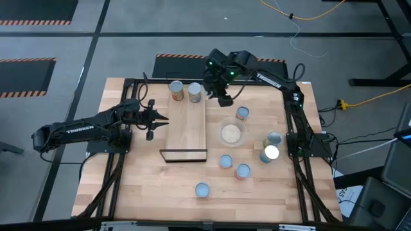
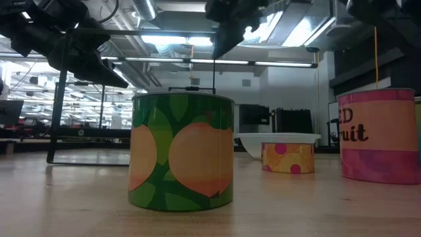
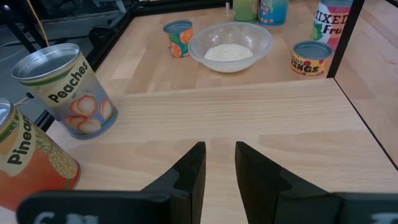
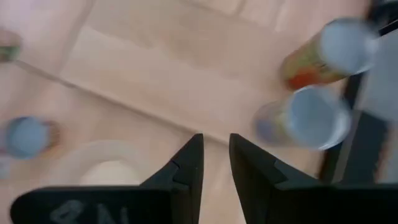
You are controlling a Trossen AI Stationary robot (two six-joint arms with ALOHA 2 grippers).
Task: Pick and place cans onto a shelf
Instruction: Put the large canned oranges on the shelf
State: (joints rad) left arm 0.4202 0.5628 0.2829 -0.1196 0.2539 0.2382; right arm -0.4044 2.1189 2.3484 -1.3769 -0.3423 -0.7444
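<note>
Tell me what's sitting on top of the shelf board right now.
Two cans stand at one end of the shelf: a Peaches can and an orange-labelled can beside it. The rest of the board is bare wood. Their undersides are hidden.

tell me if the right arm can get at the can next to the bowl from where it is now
Probably yes. The right gripper hangs empty above the table by the shelf, with the small can close by and standing apart from the clear bowl, nothing over its top.

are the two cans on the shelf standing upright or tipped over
Upright. Both cans show round tops from above on the shelf, and the left wrist view shows them standing on their bases.
</note>
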